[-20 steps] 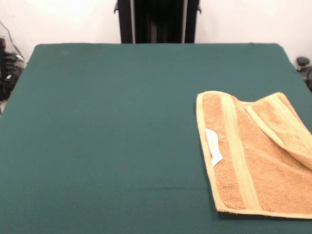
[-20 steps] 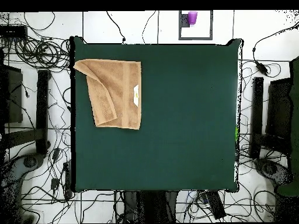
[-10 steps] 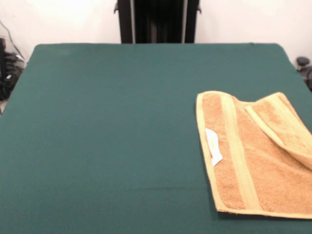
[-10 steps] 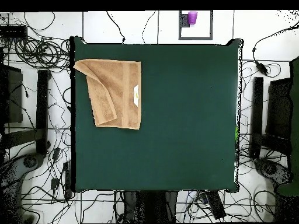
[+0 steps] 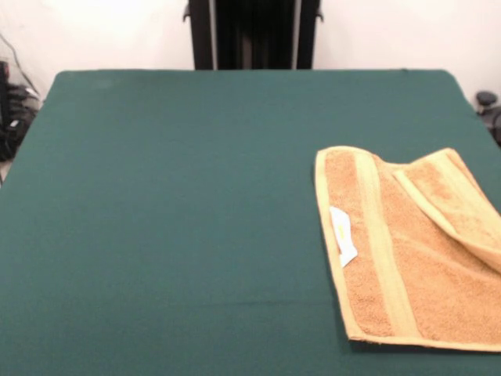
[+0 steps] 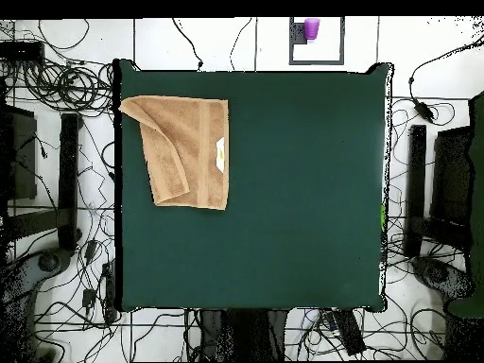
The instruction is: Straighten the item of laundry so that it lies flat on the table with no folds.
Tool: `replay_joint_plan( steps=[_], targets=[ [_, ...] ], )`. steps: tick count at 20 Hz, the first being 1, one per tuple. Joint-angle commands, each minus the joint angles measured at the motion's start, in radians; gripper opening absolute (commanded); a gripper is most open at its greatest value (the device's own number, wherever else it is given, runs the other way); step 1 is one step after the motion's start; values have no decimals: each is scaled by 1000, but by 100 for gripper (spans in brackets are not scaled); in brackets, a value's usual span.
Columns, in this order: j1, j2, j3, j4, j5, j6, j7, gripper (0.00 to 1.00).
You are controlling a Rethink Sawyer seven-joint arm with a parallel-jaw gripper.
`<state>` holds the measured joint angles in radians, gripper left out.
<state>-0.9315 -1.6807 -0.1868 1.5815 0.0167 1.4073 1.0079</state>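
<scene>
The orange-tan towel (image 5: 411,251) lies on the dark green table (image 5: 180,204) at the right side of the front view, running past the picture's right edge. Its far right part is folded over onto itself in a diagonal flap (image 5: 458,204). A paler band runs along its left part, and a small white label (image 5: 342,235) lies by the left hem. In the overhead view the towel (image 6: 184,149) sits at the table's (image 6: 293,217) upper left corner, with the flap along its left side. The gripper shows in neither view.
The robot's black pedestal (image 5: 252,33) stands at the table's far side. Cables and dark equipment cover the floor around the table (image 6: 57,85). A purple cup (image 6: 311,29) sits on the floor beyond the table's top edge in the overhead view.
</scene>
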Motion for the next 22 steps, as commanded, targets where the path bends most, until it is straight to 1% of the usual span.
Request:
replay_joint_plan(
  steps=[1, 4, 8, 11, 14, 15, 18, 22],
  targets=[
    [61, 78, -62, 303, 26, -165, 64, 100],
    [64, 92, -67, 323, 35, -213, 61, 100],
    [58, 108, -74, 368, 68, -289, 42, 100],
    [52, 116, -82, 419, 121, -357, 16, 100],
    [47, 124, -83, 454, 171, -396, -18, 100],
    [43, 124, -79, 448, 173, -401, -39, 100],
    [10, 143, -53, 378, 145, -344, -148, 100],
    [-59, 163, -32, 252, 101, -214, -249, 100]
  ],
)
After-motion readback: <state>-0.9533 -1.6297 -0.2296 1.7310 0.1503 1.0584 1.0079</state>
